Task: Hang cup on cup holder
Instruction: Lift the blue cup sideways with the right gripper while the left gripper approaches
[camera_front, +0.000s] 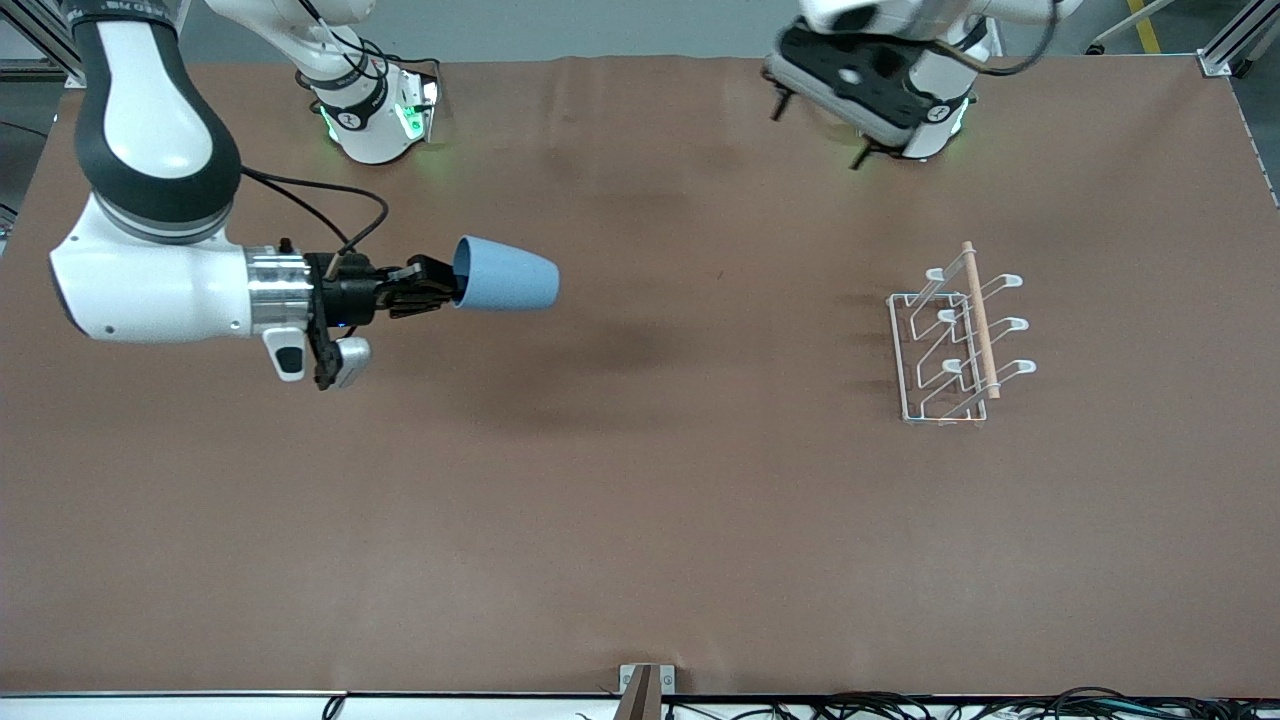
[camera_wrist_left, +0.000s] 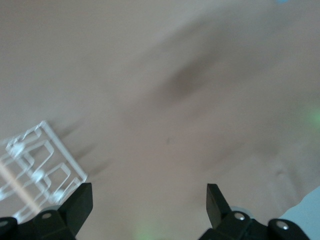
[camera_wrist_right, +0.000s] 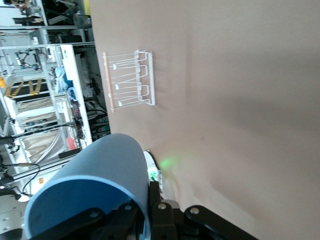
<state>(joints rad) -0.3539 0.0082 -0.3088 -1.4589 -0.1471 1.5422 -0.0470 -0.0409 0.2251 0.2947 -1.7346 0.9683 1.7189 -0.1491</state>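
Right fingers (camera_front: 440, 288) clamped on cup (camera_front: 505, 274) rim, left fingers (camera_wrist_left: 82, 202) spread, empty, moving.

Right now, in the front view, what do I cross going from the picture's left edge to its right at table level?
Right gripper, shut on the rim of the cup → the cup itself, held on its side above the table → a long bare stretch of table → the cup holder. The left gripper is moving up by its base.

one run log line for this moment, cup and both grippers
right gripper: shut on cup, held sideways over table | left gripper: open, moving near its base | rack: no cup on it
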